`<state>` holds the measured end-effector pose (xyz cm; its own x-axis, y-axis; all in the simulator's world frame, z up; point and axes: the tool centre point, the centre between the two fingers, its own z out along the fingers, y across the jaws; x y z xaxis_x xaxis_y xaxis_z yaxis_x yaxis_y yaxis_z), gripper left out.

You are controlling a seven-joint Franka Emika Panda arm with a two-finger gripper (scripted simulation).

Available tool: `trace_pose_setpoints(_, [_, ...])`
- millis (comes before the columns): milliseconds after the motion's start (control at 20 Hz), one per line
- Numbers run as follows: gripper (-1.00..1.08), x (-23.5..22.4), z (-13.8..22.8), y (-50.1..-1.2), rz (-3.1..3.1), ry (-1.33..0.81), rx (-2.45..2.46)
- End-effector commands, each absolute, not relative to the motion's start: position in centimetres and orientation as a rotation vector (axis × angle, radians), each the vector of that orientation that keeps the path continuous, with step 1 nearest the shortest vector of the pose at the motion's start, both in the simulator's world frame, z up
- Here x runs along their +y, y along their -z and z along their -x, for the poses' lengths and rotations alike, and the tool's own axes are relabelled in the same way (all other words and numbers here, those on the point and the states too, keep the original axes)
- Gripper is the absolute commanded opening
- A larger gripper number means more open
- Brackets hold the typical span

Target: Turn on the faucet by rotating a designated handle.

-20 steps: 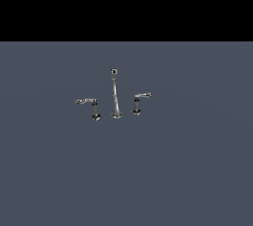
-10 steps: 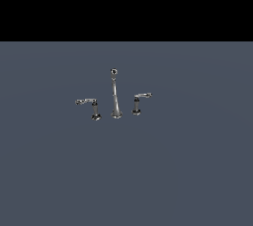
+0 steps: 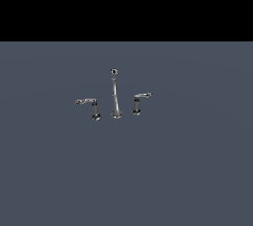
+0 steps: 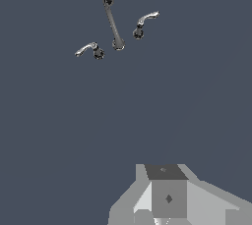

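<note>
The gripper (image 4: 167, 209), jaws' state impossible to tell, hangs well apart from the lever handle (image 3: 87, 102) at the exterior view's left of the faucet (image 3: 115, 96) on the worktop (image 3: 126, 170)

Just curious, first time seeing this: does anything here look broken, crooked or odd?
Nothing looks broken or spilled. The tall thin chrome spout stands upright between two chrome lever handles. Oddly, they stand straight on bare grey floor, without a sink.

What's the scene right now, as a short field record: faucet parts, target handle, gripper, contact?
faucet: three chrome pieces standing on a grey surface
spout: tall, thin, in the middle
handle: larger lever, on the exterior view's left
smaller handle: on the exterior view's right
gripper: a grey finger with its dark tip shows in the wrist view
contact: none, gripper apart from the faucet
</note>
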<state>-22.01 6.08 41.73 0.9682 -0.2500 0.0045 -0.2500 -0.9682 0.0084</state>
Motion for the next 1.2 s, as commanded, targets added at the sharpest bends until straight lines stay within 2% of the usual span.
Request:
trace_pose_setpoints(0, [-1.0, 7.2, 21.3, -40.2, -3.098, -0.005, -0.474])
trace_pose_setpoints(1150, [-1.0, 15.1, 12.2, -27.1, -2.937, 0.002, -1.13])
